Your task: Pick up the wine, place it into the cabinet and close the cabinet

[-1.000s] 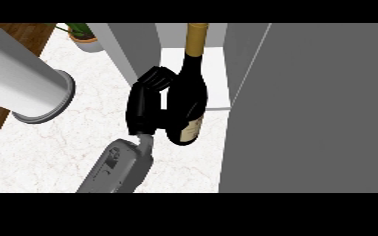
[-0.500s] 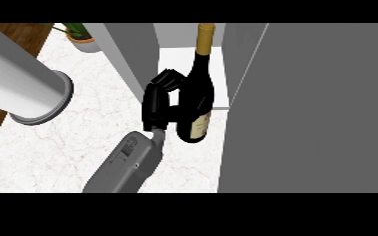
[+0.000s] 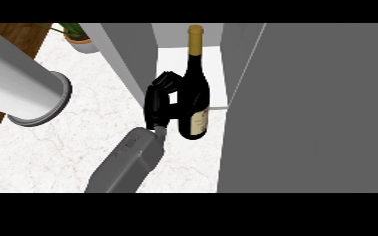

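The wine bottle (image 3: 194, 87) is dark glass with a gold foil neck and a cream label. It stands nearly upright in the cabinet's opening, its base near the front edge of the white cabinet floor (image 3: 212, 62). My left hand (image 3: 158, 106) is curled round the bottle's body from the left, its grey forearm coming in from the lower edge. The cabinet's left grey door (image 3: 122, 55) stands open just left of my hand. A wide grey panel (image 3: 310, 110) fills the right side. My right hand does not show.
A thick grey cylinder (image 3: 29, 92) juts in at the left over the white marble counter (image 3: 81, 140). A potted plant (image 3: 77, 40) sits at the back left, beside a strip of wooden surface (image 3: 22, 35).
My left hand has carried the bottle to the right and farther in, between the open door and the grey panel. The bottle has come more upright.
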You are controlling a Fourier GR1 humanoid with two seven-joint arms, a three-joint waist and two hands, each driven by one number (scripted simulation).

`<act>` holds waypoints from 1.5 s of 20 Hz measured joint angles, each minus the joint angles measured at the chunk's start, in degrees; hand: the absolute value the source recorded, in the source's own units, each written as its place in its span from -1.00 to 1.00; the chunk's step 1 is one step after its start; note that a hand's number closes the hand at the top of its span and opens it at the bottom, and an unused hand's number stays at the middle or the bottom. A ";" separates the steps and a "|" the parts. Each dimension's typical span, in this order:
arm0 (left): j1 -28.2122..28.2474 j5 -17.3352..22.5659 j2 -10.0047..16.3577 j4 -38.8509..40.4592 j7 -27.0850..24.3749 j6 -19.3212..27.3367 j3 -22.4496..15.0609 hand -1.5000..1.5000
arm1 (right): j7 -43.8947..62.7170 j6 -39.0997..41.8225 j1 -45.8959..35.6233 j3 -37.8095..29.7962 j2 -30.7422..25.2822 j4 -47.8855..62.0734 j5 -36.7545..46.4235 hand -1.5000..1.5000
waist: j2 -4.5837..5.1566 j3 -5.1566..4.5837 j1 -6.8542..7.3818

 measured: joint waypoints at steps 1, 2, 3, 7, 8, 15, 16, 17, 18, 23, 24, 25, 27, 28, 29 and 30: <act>-0.40 1.23 0.01 1.27 -0.77 -0.50 0.13 1.00 | -0.92 0.44 0.86 0.15 0.03 0.04 -0.03 -1.00 | 0.00 0.01 -0.09; -0.74 2.14 0.01 2.30 -1.39 -0.97 0.15 1.00 | -1.07 0.70 1.41 0.37 -0.05 -0.03 -0.07 -1.00 | -0.01 0.01 -0.11; -1.42 2.86 0.00 3.43 -1.87 -1.50 0.32 1.00 | -1.26 0.99 1.40 -0.52 -0.14 0.00 -0.17 -1.00 | 0.00 0.01 0.01; -4.78 4.76 0.01 6.61 -1.44 -1.30 0.94 1.00 | -0.25 0.82 1.28 -0.37 0.31 -0.10 -0.35 -1.00 | -0.07 0.01 0.24; -6.32 5.79 0.01 8.19 -1.47 -1.36 1.22 1.00 | -0.50 1.26 1.17 -0.87 0.17 0.00 -0.40 -1.00 | 0.01 0.01 0.05; -13.69 9.11 0.01 16.34 -1.64 -2.59 3.25 1.00 | -0.47 1.54 1.32 -0.68 1.27 0.23 -0.54 -1.00 | 0.10 0.01 -0.03; -15.02 9.24 0.01 17.68 -1.64 -2.83 3.93 1.00 | -0.03 1.78 1.11 -0.78 1.08 0.19 -0.61 -1.00 | 0.14 0.01 -0.08; -16.59 9.37 0.01 18.80 -1.14 -2.77 4.55 1.00 | -0.22 1.92 1.23 -0.70 1.17 0.21 -0.62 -1.00 | 0.14 0.02 -0.09; -17.29 9.35 0.00 19.77 -1.24 -3.23 5.09 1.00 | -0.56 2.07 1.62 -0.74 1.28 0.21 -0.65 -1.00 | 0.11 0.02 -0.01; -21.16 10.03 -0.01 24.29 -1.24 -2.18 5.95 1.00 | -1.03 3.00 1.96 -1.42 1.44 0.34 -0.82 -1.00 | 0.31 0.01 -0.13; -22.02 9.94 0.50 25.57 -1.11 -2.44 6.47 1.00 | -1.24 3.08 2.14 -1.11 1.58 0.30 -0.84 -1.00 | 0.38 0.00 -0.26; -23.10 9.70 0.53 27.12 -1.39 -2.29 6.95 1.00 | -1.33 3.09 1.91 -0.84 1.80 0.39 -0.80 -1.00 | 0.49 -0.01 -0.34; -24.78 8.73 0.83 29.35 -1.56 -1.45 7.23 1.00 | -1.42 3.28 1.75 -1.31 1.91 0.58 -0.77 -1.00 | 0.54 -0.02 -0.14; -25.84 8.29 0.93 30.63 -1.45 -0.62 7.37 1.00 | -1.40 3.24 1.82 -0.96 2.16 0.62 -0.76 -1.00 | 0.58 -0.01 -0.22; -26.30 7.78 0.83 31.43 -1.76 -0.17 7.39 1.00 | -1.32 3.44 1.80 -1.50 2.09 0.63 -0.83 -1.00 | 0.55 -0.01 -0.11; -27.33 7.47 0.59 32.47 -1.69 0.97 7.55 1.00 | -1.48 3.54 1.84 -1.25 2.24 0.63 -0.84 -1.00 | 0.58 -0.01 -0.21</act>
